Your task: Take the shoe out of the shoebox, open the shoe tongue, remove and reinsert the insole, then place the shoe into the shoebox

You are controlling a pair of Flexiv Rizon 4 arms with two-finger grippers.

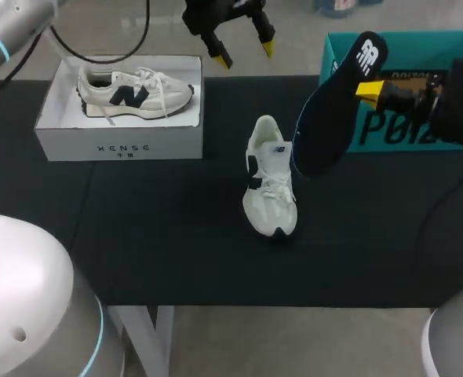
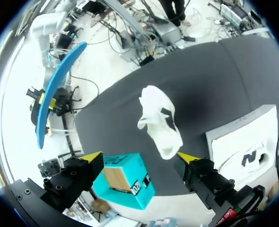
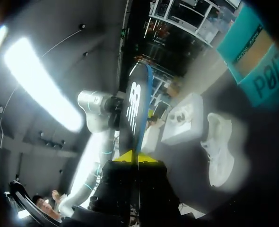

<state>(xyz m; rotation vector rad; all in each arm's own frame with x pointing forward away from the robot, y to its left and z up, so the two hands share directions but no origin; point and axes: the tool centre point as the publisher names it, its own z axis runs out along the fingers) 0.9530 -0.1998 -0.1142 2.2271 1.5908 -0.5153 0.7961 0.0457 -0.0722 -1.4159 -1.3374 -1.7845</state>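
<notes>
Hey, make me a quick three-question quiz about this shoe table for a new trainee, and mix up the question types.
1. True or false: the right pincer is shut on the insole and holds it above the table.
2. Count: how many shoes lie in the white shoebox?
3. Pick one: the loose shoe is
A. leaning on the shoebox
B. flat on the black table, apart from the shoebox
C. perched on the shoebox's rim

Key: 1 true; 2 one; 3 B.
</notes>
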